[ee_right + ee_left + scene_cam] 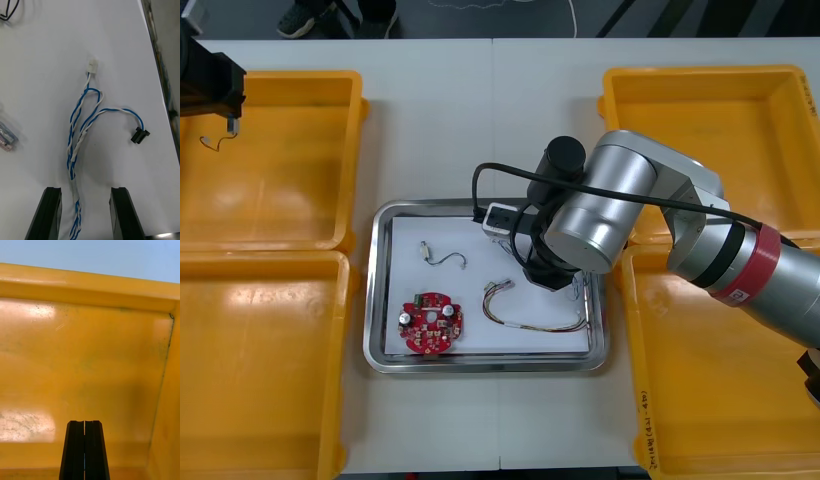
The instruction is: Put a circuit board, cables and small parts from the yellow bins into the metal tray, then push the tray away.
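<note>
Right hand [85,191]: low over the metal tray [376,300], fingers spread wide, gripping nothing.
Cable: the blue and white cable [80,123] lies on the tray's white floor, with its tail running between those fingers.
Left hand [84,424]: pinched closed on a thin wire, over the far left yellow bin [290,78].
Also in the tray: red circuit board [431,322].
Advice: this looks like a release. Lift straight up with fingers wide, so the twisted tail neither snags nor drags out.

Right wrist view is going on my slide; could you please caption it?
Right hand open astride the twisted blue and white cable lying in the white-lined metal tray.
</note>
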Controlling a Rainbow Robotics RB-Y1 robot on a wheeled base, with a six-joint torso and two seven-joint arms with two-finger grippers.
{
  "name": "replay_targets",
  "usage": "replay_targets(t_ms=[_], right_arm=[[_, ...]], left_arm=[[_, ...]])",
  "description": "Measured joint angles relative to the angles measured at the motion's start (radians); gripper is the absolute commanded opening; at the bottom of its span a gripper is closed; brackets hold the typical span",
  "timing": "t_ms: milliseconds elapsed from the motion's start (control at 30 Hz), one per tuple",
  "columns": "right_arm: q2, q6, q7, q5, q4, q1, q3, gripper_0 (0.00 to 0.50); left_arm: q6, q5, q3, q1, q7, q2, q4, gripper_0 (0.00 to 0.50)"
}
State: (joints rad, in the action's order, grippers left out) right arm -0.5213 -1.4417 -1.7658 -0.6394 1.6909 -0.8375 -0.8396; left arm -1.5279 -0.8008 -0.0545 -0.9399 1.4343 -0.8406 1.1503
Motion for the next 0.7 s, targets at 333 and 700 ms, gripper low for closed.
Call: replay_targets(t_ms=[333, 700], right_arm=[[0.000, -0.063, 0.009, 0.000, 0.066, 0.000, 0.002, 0.387], [-0.002, -0.196, 0.014, -0.125, 0.125, -0.001, 0.153, 0.387]], left_arm=[[-0.137, 0.002, 0.000, -0.016, -0.002, -0.030, 0.039, 0.000], [-0.225, 0.000, 0.000, -0.051, -0.024, -0.046, 0.082, 0.051]])
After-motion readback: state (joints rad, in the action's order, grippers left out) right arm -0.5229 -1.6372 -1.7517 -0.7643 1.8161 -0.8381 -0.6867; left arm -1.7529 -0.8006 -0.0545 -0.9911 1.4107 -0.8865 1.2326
